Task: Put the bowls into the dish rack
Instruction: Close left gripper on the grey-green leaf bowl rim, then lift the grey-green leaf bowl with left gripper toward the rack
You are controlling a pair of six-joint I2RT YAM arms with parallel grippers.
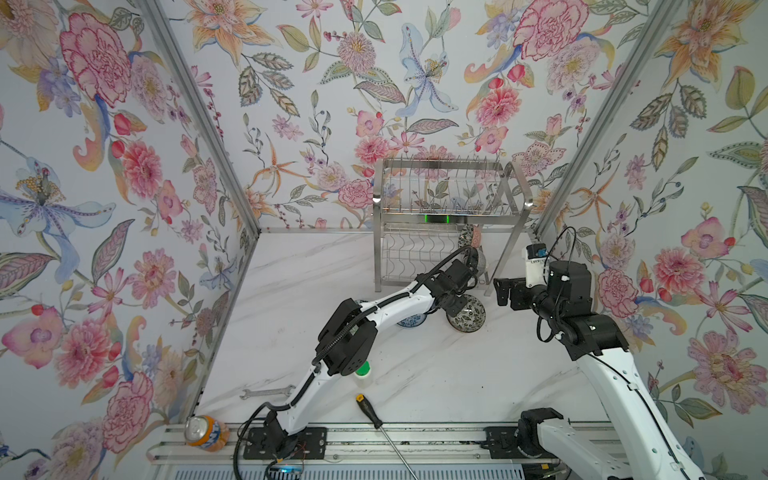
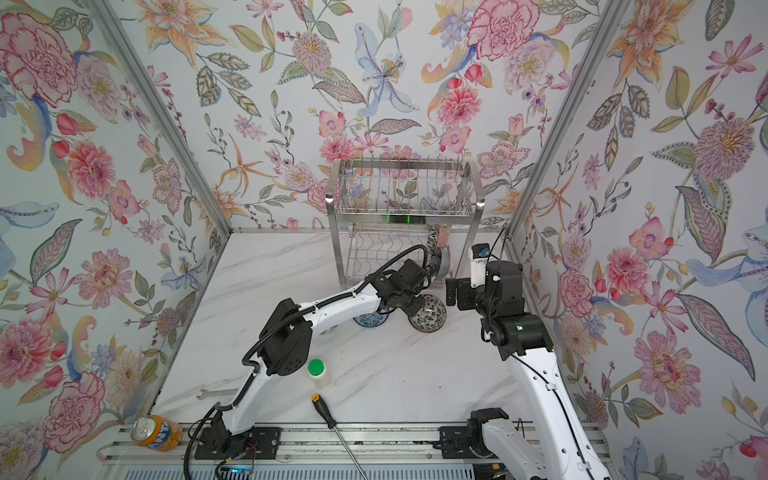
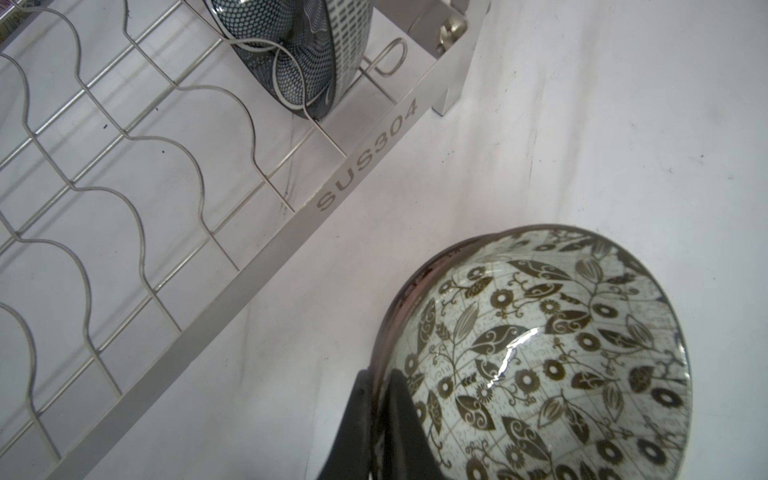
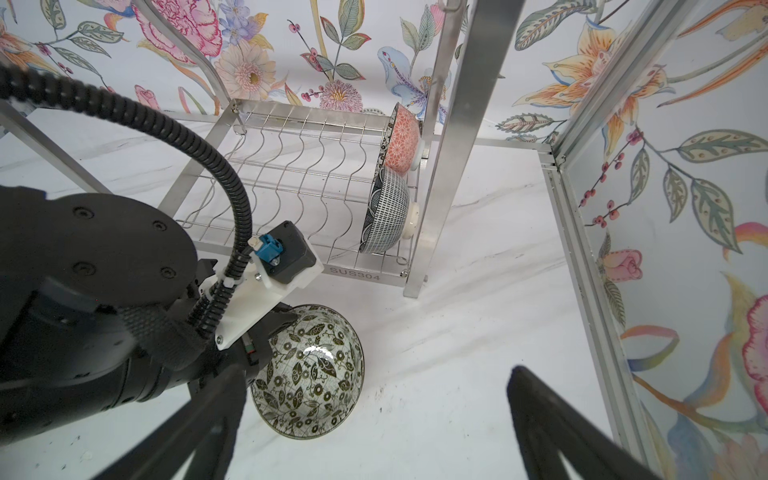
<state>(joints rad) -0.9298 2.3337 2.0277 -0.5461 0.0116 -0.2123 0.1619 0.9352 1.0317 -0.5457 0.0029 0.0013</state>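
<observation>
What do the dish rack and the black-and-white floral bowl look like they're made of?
Dish rack: stainless steel, with brushed flat bars and shiny wire; its front bar is stamped SUS304. Black-and-white floral bowl: probably glazed ceramic, glossy; a bright glare streak crosses the printed inside.

The two-tier steel wire dish rack (image 1: pixel 415 218) stands at the white marble counter's (image 1: pixel 311 291) twelve o'clock; the black-and-white floral ceramic bowl (image 1: pixel 469 318) is at the rack's five o'clock, with the blue floral ceramic bowl (image 1: pixel 411 321) at that bowl's nine.

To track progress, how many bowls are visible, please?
4: pinkish bowl and gridded bowl on dish rack's lower shelf; floral bowl in left jaws; blue bowl beside it; others possibly hidden.
</observation>
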